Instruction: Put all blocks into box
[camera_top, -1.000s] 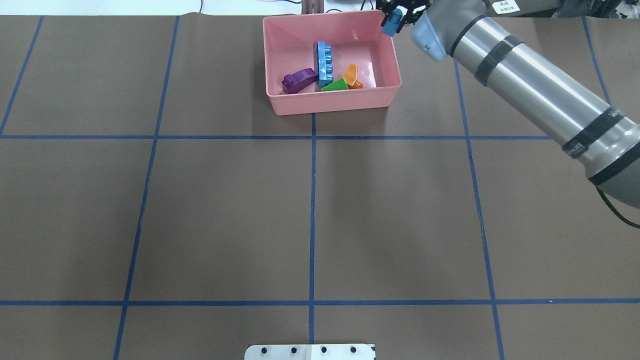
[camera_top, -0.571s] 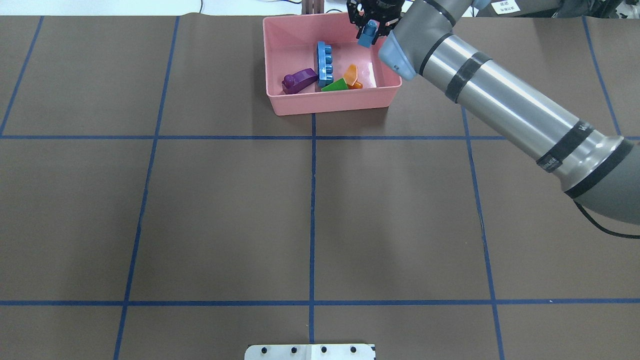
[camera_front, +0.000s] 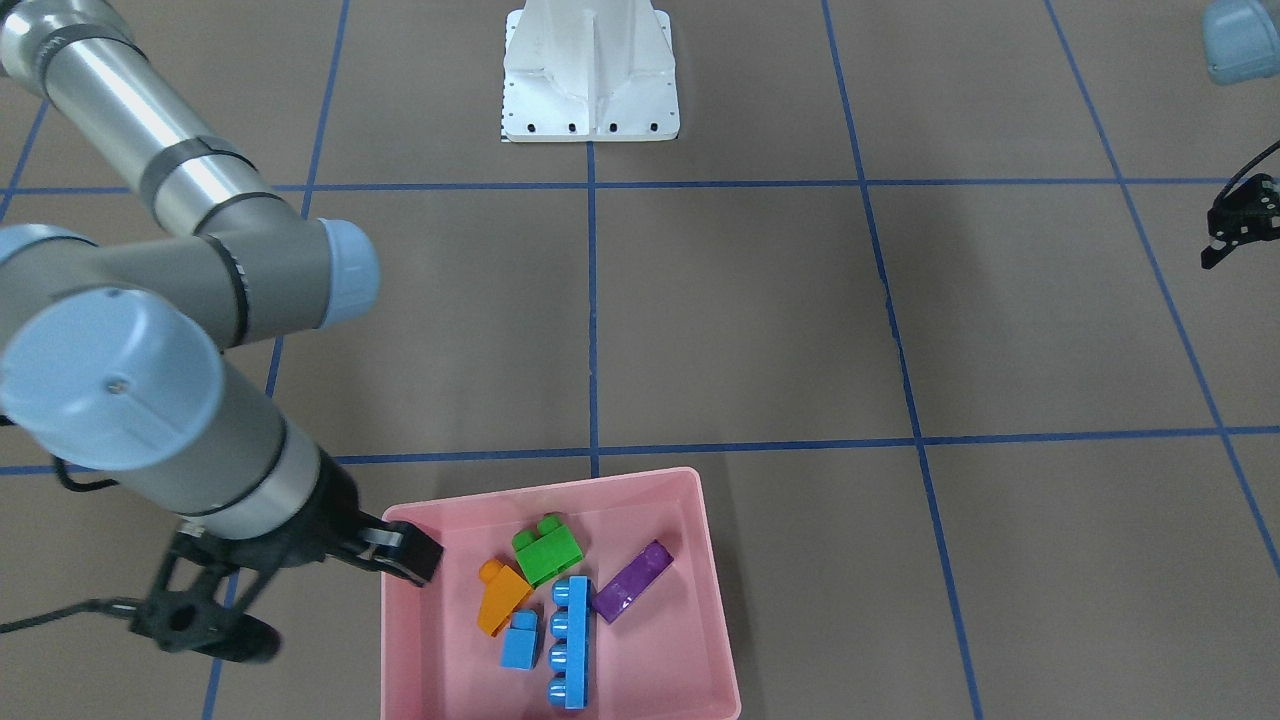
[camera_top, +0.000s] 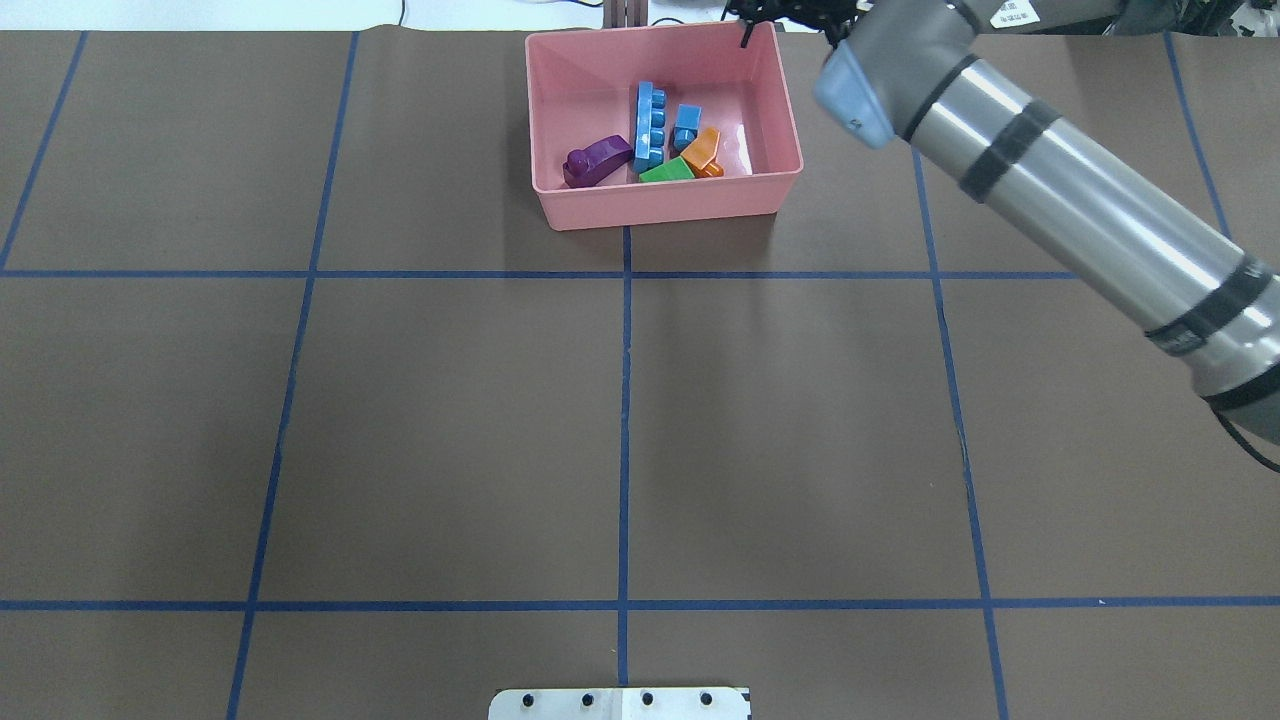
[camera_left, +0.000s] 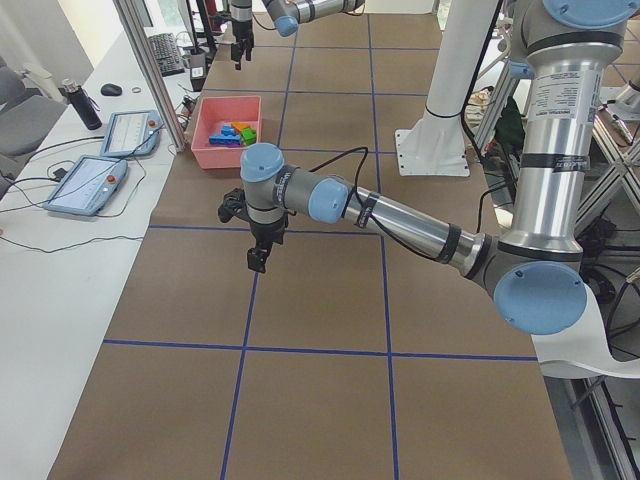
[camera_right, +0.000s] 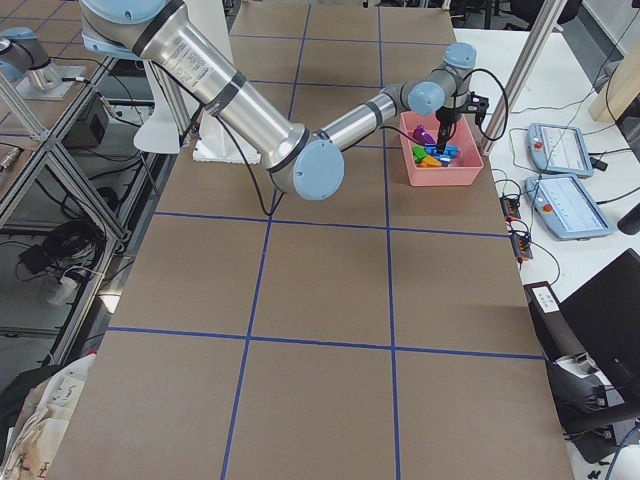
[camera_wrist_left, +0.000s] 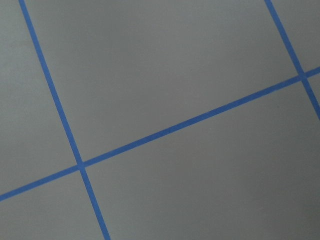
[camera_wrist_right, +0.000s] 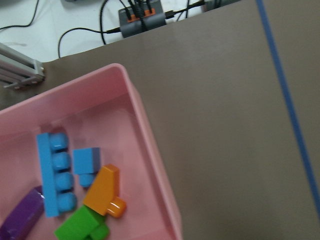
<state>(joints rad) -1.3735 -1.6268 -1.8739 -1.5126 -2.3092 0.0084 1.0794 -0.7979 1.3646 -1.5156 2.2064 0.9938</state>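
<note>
The pink box (camera_top: 660, 210) stands at the table's far edge, and all the blocks lie inside it. The purple block (camera_top: 597, 160) is at its left, with the long light blue block (camera_top: 649, 125) beside it. The small light blue block (camera_top: 686, 126) rests above the orange block (camera_top: 703, 152) and the green block (camera_top: 668, 172). My right gripper (camera_front: 325, 605) hangs open and empty just outside the box's corner, one fingertip (camera_front: 410, 560) over the rim. My left gripper (camera_front: 1235, 225) hovers far off over bare table, cut by the frame edge, and it is open.
The white robot base (camera_top: 620, 703) sits at the table's near edge. Blue tape lines (camera_top: 625, 400) grid the brown table. A power strip with cables (camera_wrist_right: 142, 17) lies just past the box. Tablets (camera_left: 125, 130) rest on the side bench.
The right gripper carried the small light blue block over the box and opened. That block now lies in the box beside the long blue one, and the gripper has drawn back to the right.
</note>
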